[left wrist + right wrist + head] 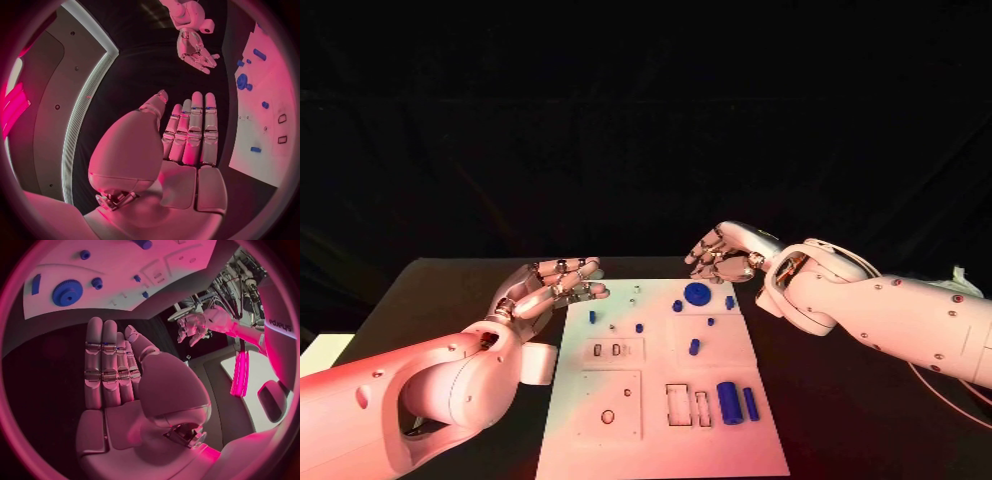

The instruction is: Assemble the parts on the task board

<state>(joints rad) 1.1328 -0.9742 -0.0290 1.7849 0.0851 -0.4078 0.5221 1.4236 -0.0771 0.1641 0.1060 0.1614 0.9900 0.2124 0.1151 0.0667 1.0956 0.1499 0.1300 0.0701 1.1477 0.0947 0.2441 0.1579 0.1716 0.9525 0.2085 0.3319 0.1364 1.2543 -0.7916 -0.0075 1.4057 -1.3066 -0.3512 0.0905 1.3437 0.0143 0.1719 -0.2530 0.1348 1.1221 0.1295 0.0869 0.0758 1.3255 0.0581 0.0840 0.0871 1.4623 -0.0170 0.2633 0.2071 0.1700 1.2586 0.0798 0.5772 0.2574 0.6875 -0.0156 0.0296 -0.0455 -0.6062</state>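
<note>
While the left robot hand [557, 282] hovers empty beside the far left corner of the white rectangular task board [661, 440], fingers extended and apart, small blue plastic parts [730, 402] lie scattered across that board on the black tabletop [862, 420]. Beyond its far right corner, the right robot hand [727, 250] likewise holds nothing, fingers loosely spread.

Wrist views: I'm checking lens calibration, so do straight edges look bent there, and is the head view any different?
Left wrist view: the white rectangular task board bows along its edge. Right wrist view: the board's edge curves too. Head view: the board keeps straight sides, under pinkish light.
</note>
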